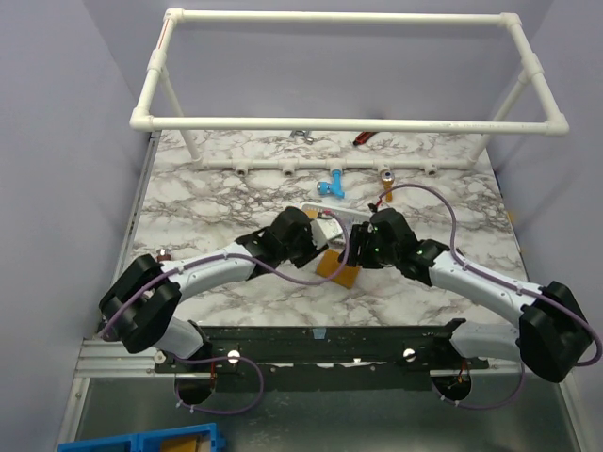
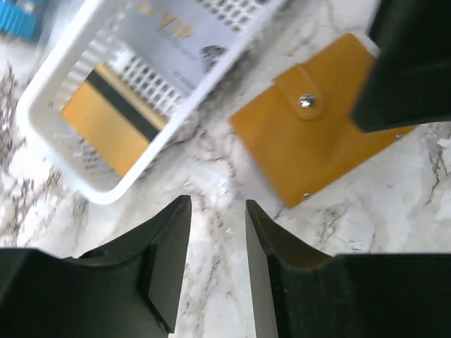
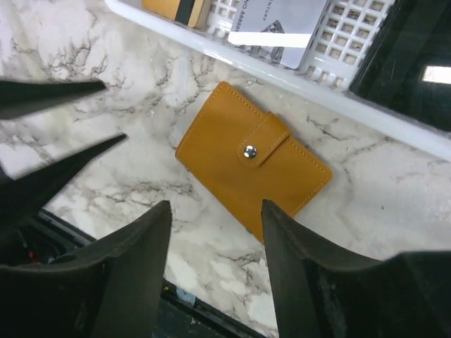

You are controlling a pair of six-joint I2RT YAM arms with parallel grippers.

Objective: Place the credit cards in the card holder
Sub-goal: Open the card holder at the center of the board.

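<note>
Card holder (image 3: 252, 160) snapped shut, flat on table (image 3: 99, 91) — long axis upper-left to lower-right, centred just ahead of right hand (image 3: 216, 211), apart, empty. Left hand (image 2: 217, 204) apart too — holder off upper right. Credit cards (image 2: 113, 116) in basket (image 3: 211, 42).

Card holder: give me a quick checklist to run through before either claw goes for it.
1. Card holder lies flat on the marble table, touched by neither claw: ok.
2. Holder open for cards: not ok, its flap is shut at the snap button.
3. Cards located: ok, the gold card and the silvery card lie in the white basket.
4. More cards hidden under those two: cannot tell.
5. Left claw empty: ok, fingers apart, nothing between.
6. Right claw empty: ok, open above the holder.
</note>
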